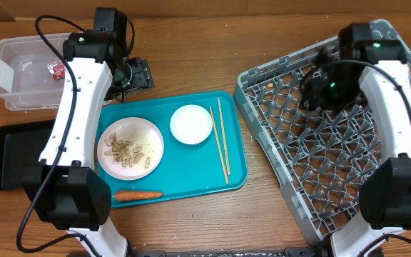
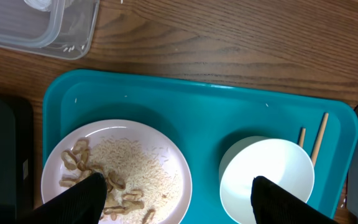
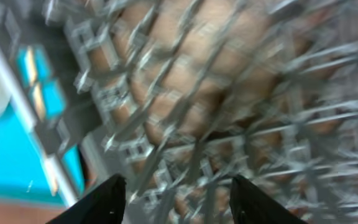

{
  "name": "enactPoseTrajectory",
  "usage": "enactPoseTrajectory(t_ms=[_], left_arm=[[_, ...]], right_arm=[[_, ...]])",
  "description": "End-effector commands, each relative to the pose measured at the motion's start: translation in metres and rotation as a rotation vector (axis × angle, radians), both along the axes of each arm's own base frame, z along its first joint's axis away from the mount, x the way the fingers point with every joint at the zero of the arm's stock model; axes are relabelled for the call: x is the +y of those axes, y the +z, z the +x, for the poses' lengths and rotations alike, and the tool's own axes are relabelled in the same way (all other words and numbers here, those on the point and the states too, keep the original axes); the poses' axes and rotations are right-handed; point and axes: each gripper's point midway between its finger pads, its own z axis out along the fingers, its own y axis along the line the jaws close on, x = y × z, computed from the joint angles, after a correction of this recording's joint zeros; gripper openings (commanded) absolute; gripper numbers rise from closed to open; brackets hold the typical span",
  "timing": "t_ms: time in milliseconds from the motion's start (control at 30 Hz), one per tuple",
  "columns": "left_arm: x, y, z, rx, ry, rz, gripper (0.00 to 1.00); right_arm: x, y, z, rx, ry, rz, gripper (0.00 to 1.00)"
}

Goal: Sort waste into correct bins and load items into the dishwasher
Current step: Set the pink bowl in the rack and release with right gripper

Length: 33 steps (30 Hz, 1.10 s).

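Note:
A white round plate (image 1: 130,147) with beige food bits (image 1: 125,151) sits on the teal tray (image 1: 191,164), beside a small white bowl (image 1: 190,123) and two chopsticks (image 1: 222,137). An orange carrot (image 1: 138,194) lies at the tray's front edge. A red wrapper (image 1: 57,69) lies in the clear tub (image 1: 20,71). The black tray (image 1: 9,153) is at the left. My left gripper (image 2: 176,199) is open and empty above the plate (image 2: 117,171) and bowl (image 2: 267,177). My right gripper (image 3: 178,199) is open and empty over the grey dish rack (image 1: 312,135); its view is blurred.
The dish rack's lattice (image 3: 229,93) fills the blurred right wrist view, with the teal tray (image 3: 5,143) at its left. The left arm reaches across the tray's left end. Bare wooden table shows between the tub and the rack.

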Motion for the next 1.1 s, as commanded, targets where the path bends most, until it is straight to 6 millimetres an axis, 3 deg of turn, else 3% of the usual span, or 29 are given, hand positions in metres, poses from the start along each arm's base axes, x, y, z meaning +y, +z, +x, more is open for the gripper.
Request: enactPoseTrajectory(t_ms=[0, 133, 233, 400, 600, 700, 867, 1067], left_arm=[[0.005, 0.001, 0.000, -0.004, 0.002, 0.018, 0.77], [0.005, 0.001, 0.000, -0.005, 0.002, 0.018, 0.77], [0.005, 0.001, 0.000, -0.005, 0.002, 0.018, 0.77], [0.005, 0.001, 0.001, -0.009, 0.002, 0.018, 0.77], [0.005, 0.001, 0.001, -0.009, 0.002, 0.018, 0.77], [0.005, 0.001, 0.001, -0.009, 0.002, 0.018, 0.77], [0.005, 0.001, 0.001, -0.008, 0.002, 0.018, 0.77], [0.005, 0.001, 0.001, -0.009, 0.002, 0.018, 0.77]], right_arm=[[0.028, -0.014, -0.024, 0.076, 0.133, 0.100, 0.56], [0.043, -0.030, -0.043, 0.146, 0.165, 0.126, 0.56], [0.049, -0.049, -0.042, 0.134, 0.160, 0.124, 0.57], [0.054, -0.072, -0.006, 0.002, 0.039, 0.127, 0.57], [0.057, -0.065, 0.043, -0.156, -0.116, 0.165, 0.57], [0.057, -0.059, 0.062, -0.222, -0.172, 0.177, 0.63], [0.044, -0.058, 0.077, -0.281, -0.237, 0.117, 0.63], [0.015, -0.061, 0.083, -0.305, -0.385, -0.017, 0.65]])
